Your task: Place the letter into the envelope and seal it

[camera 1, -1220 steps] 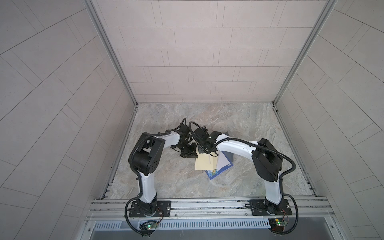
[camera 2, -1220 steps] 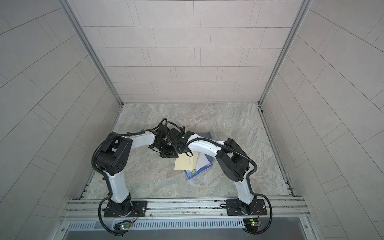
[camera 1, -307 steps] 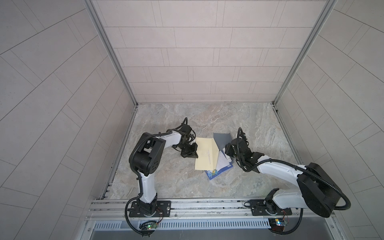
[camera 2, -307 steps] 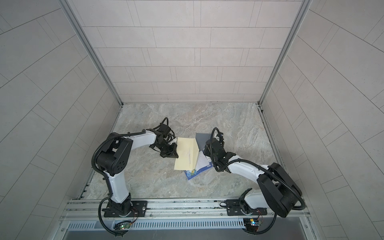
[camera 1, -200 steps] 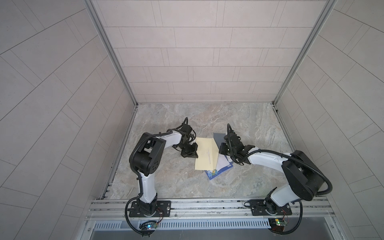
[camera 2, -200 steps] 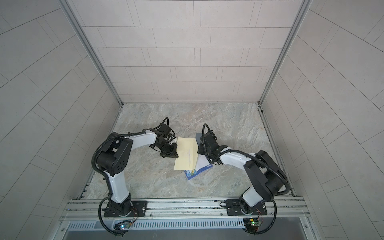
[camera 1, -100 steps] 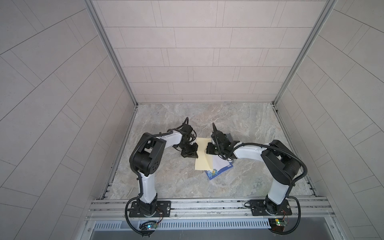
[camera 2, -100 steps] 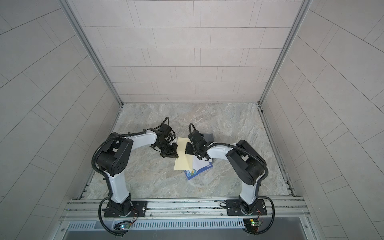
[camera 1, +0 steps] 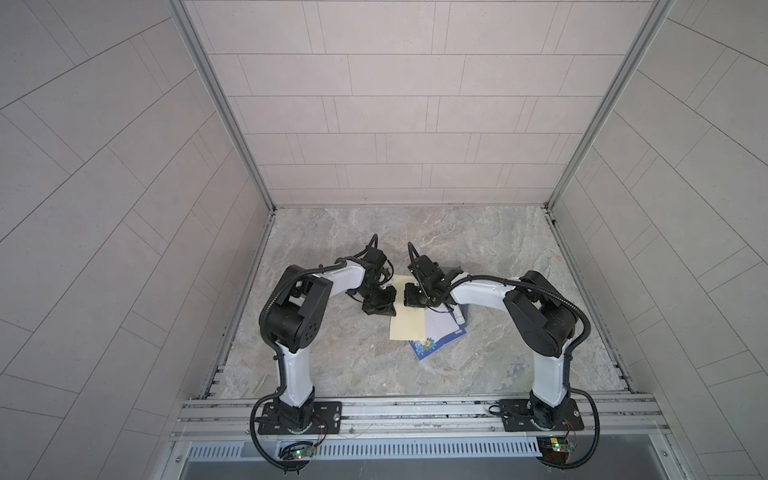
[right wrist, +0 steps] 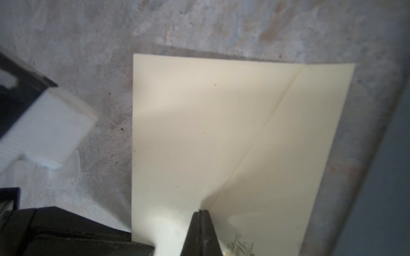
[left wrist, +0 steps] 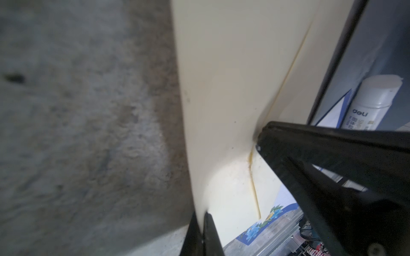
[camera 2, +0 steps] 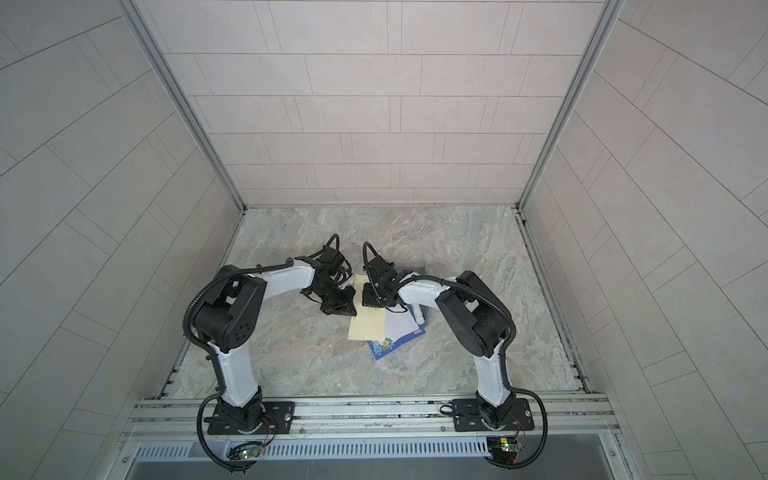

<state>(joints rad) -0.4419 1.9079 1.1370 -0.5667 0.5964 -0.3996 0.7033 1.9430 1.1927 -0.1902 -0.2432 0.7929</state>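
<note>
Though blurred, seemingly pinching the cream envelope's point(left wrist: 221, 88) edge with left gripper point(left wrist: 201, 218). Pressing its crease with right gripper point(right wrist: 200, 213), tips together.

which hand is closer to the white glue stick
Right. The right hand sits on the cream paper envelope, toward the white glue stick; the left hand grips the envelope's opposite edge, farther off.

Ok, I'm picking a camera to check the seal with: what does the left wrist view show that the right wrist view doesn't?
Only the left wrist view: the white glue stick and the blue flowered sheet poking out under the cream paper envelope. Only the right wrist view: gold script printed on the envelope. Both: the envelope's flap seam, the grey marble table and the shut right gripper pressing on the envelope.
</note>
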